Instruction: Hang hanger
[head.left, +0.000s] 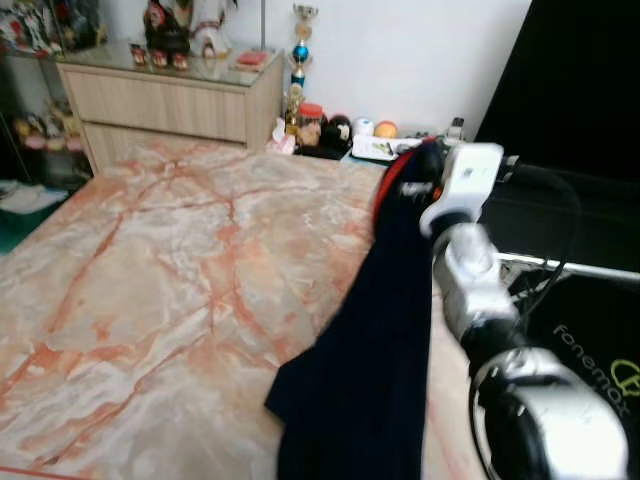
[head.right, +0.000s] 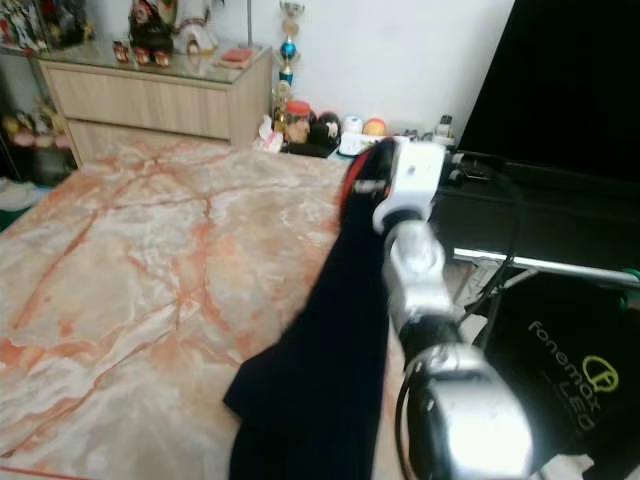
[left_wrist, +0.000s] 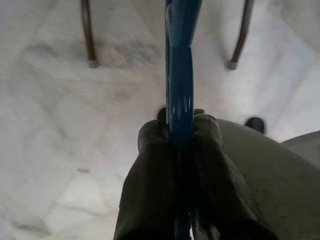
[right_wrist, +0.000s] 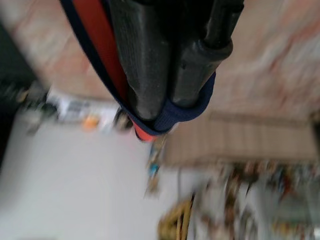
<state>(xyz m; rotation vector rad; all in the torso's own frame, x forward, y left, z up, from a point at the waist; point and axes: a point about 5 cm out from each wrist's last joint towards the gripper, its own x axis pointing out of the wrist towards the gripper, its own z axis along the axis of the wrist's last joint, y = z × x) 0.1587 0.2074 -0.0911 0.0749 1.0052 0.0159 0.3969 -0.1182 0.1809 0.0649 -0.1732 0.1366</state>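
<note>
The right claw (right_wrist: 160, 107) has its 2 black fingers (right_wrist: 140, 60) pressed together on the collar of a dark navy garment (head.left: 365, 370) with a red lining at the neck; in the right wrist view the navy collar band wraps under the fingertips. In the head views the silver right arm (head.left: 470, 280) reaches forward and holds this garment up, so the cloth hangs down in a long dark fold over the right edge of a table with a cream and orange marble-pattern top. The left claw (left_wrist: 181, 137) is clamped on a blue hanger (left_wrist: 180, 75), gripping a narrow blue bar that runs straight out between the 2 fingers, above a pale marble floor (left_wrist: 60, 125) with 2 thin metal legs (left_wrist: 88, 35) standing on it. Beside the right arm lies a black bag (head.right: 570, 370) printed in pale letters that read roughly "fonemax LED", with a yellow-green round logo. Beyond the table stand a light wooden dresser (head.left: 170, 100) with figurines on top and a large black screen (head.left: 570, 80) against a white wall.
</note>
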